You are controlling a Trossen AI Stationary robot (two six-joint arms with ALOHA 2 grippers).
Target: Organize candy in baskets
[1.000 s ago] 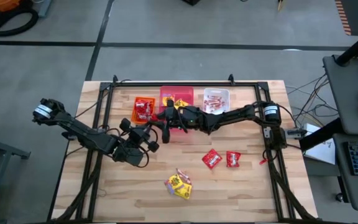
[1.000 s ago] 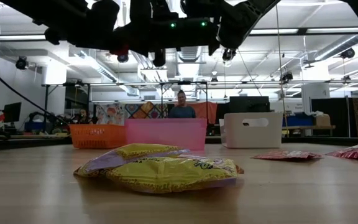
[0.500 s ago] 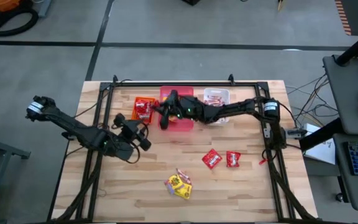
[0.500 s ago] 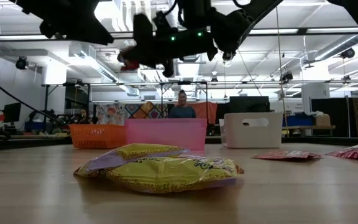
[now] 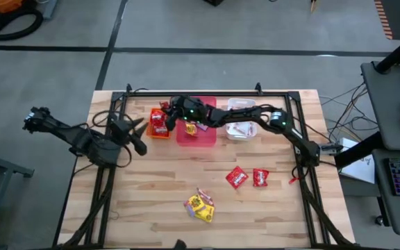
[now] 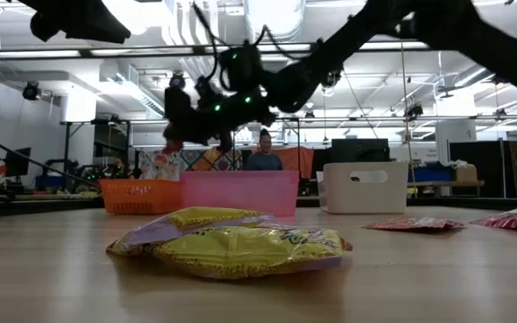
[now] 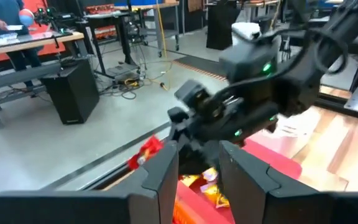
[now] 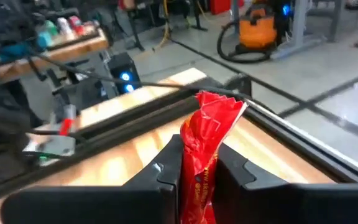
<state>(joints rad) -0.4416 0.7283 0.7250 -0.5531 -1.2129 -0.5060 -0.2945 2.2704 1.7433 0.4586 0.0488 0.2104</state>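
Observation:
My right gripper [image 5: 165,109] reaches across from the table's right and hovers over the orange basket [image 5: 159,125], shut on a red square packet [image 8: 206,138]. In the low view the right gripper [image 6: 174,136] hangs well above that basket [image 6: 138,196]. Beside it stand the pink-red basket [image 5: 197,132], with yellow packets inside, and the white basket [image 5: 242,119], with stick sweets inside. My left gripper [image 5: 135,132] is open and holds nothing, left of the orange basket. Two red packets [image 5: 248,178] and a heap of yellow packets [image 5: 200,206] lie flat on the table. My right gripper pinches the red packet between its two fingers [image 8: 166,169], coming roughly level from the table's right. The packet's crimped end [image 8: 219,102] sticks out past the fingertips. It is lifted clear, above the orange basket.
A black frame rail [image 5: 207,94] runs along the table's far edge behind the baskets, with side rails [image 5: 110,180] left and right. Bare wood lies between the baskets and the loose candy. A person [image 6: 262,154] sits in the room beyond the table.
My right gripper has carried the red packet toward the table's far edge, and is now over the orange basket. My left arm has drawn back toward the table's left edge, away from the baskets.

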